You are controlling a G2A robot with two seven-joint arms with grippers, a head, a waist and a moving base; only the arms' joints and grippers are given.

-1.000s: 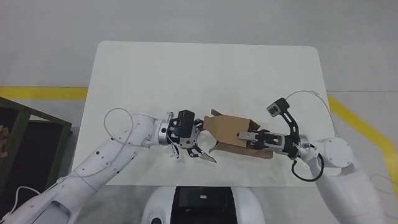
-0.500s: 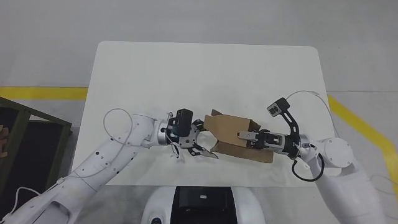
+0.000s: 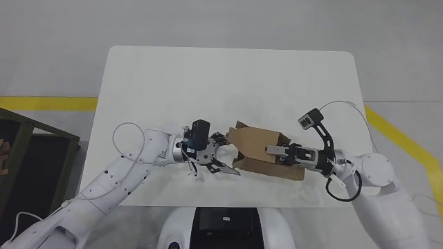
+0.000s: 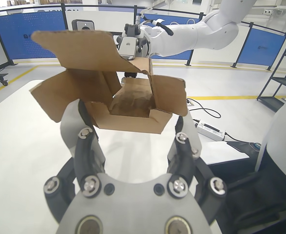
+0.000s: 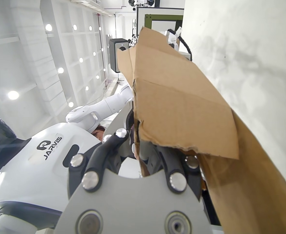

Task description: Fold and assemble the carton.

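**Desk:** What does the step in hand ask of the robot?

**Floor:** Judging by the pose, it is closing the end flaps. The left gripper (image 4: 127,115) should take one side flap at a time, press on the flap's face near its crease and swing it square into the mouth. The upper flap (image 4: 84,49) should only come down afterwards. A push against a free corner would likely buckle the board or swing the box, so the far end needs a firm hold throughout.

**Desk:** And the jaws?

**Floor:** The left jaws are spread wide and grasp nothing. Its fingers (image 4: 72,122) bracket the open mouth of the carton (image 3: 259,152), one by each side flap (image 4: 169,93). Whether they touch the board cannot be told. The right gripper (image 5: 139,144) is clenched on a cardboard panel at the opposite end, with the edge pinched between its fingers (image 5: 122,135).

**Desk:** Where does the box sit?

**Floor:** The right gripper holds it in the air above the front part of the white table (image 3: 208,76), between the two arms. Its open end faces the left arm, its lower flap (image 4: 130,122) juts forward, and the upper flap is raised
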